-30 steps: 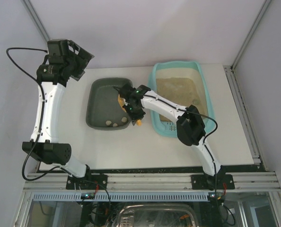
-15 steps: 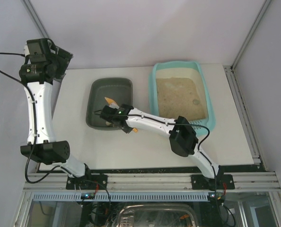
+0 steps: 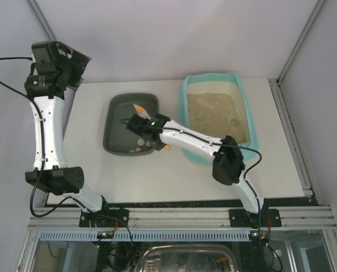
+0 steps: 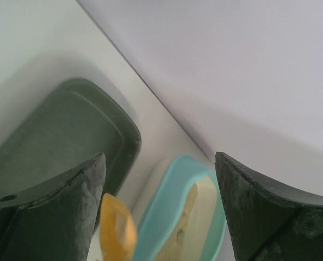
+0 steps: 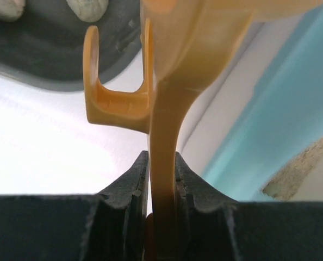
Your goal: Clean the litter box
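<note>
- Litter box (image 3: 213,76): light-teal tray on the right half of the white counter (image 3: 174,175), its long side running front to back. Beige litter (image 3: 214,116) is spread across its floor, and one small greyish lump (image 3: 235,121) lies near the right wall.
- Dark grey-green tub (image 3: 118,119): sits just left of the litter box, not touching it. A few pale lumps (image 3: 139,143) lie at its near end.
- Right gripper (image 5: 161,168): reaches over the tub's right side, jaws pinching the handle of a yellow scoop (image 5: 172,92). The handle's hooked end hangs over the strip of counter between tub and litter box.
- Left gripper (image 4: 159,179): raised high above the counter's far left corner, well apart from both containers. Its jaws are spread wide with nothing between them.
</note>
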`<state>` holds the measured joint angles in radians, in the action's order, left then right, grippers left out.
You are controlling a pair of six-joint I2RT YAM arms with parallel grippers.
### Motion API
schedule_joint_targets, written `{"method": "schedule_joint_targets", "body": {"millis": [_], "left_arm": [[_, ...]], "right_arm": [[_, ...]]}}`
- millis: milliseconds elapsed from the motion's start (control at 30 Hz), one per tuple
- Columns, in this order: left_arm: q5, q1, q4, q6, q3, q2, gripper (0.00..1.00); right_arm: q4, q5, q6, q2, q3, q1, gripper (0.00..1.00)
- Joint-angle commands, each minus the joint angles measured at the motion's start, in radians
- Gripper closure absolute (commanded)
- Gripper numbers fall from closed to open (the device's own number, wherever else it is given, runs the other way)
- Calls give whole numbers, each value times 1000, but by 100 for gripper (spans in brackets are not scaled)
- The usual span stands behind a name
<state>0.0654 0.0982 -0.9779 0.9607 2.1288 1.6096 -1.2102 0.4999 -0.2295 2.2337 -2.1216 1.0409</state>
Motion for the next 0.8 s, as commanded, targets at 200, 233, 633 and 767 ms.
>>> {"method": "schedule_joint_targets", "body": {"millis": [200,233,633,767], "left_arm": [[-507,-259,457,-8,-314,65,13],[-507,-287,453,-33,-323,70,12],[-548,-314,591,-125,-428,134,8],[-579,-324,702,-76,-549,107,0]], "right_arm": [[-208,-433,-210,-521,211,-370,100],[-206,-447,-213,-548,262,-402,100],[-247,-414,-244,-572,430,-611,100],[-160,-361,-282,-615,515,-640,100]]}}
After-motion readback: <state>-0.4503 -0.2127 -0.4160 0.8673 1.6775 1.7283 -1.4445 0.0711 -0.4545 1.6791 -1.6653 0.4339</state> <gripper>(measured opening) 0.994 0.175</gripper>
